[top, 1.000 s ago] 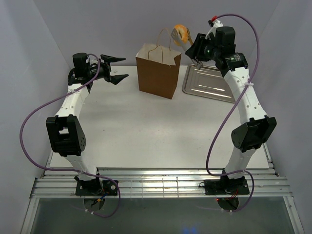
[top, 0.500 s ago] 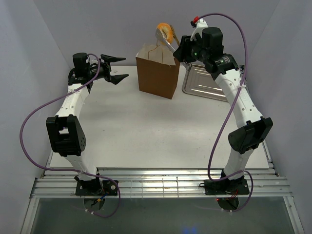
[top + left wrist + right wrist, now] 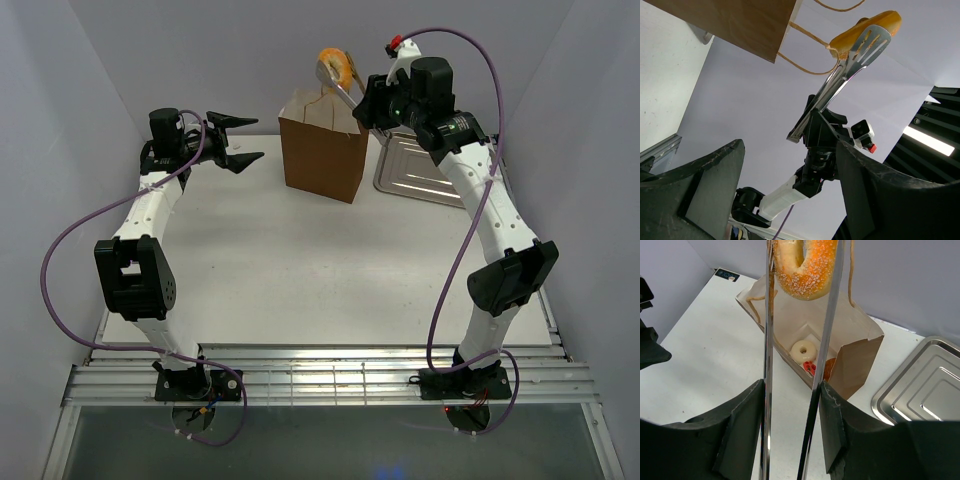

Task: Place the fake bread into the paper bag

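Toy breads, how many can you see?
4. The orange donut hangs in the tongs above the paper bag. Inside the bag lie a pale ring, a red-topped piece and a brown one, half hidden by its wall. Others may be hidden.

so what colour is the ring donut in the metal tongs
The ring donut is orange with pale speckles; right wrist view shows it best.

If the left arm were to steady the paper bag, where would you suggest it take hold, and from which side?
Probably the top edge of the paper bag, on the wall nearest the left gripper, pinched from above. The bag stands upright and open, so that thin wall suits the jaws. Keep to that edge, because the tongs with the donut hang above the mouth.
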Controlling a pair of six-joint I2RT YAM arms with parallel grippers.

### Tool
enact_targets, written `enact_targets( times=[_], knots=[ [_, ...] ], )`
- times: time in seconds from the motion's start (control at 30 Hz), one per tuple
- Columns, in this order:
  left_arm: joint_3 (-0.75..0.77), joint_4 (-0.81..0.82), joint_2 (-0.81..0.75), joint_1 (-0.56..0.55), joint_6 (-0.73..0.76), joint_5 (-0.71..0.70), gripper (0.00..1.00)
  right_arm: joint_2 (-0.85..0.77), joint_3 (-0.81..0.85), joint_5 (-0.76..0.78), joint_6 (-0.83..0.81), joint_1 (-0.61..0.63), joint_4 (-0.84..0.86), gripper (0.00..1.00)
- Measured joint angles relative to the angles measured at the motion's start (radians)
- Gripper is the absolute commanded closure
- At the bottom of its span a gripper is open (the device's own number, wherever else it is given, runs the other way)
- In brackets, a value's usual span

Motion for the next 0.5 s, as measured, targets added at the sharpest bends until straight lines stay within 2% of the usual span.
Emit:
enact_targets(
  times=[0.17, 0.5],
  knots=[
    [0.000, 0.000, 0.000, 0.000, 0.000, 0.000, 0.16, 0.000, 0.000, -0.001, 0.000, 0.005, 0.000, 0.48],
    [0.000, 0.001, 0.000, 0.000, 0.000, 0.000, 0.16, 0.000, 0.000, -0.002, 0.001, 0.006, 0.000, 0.44]
  ],
)
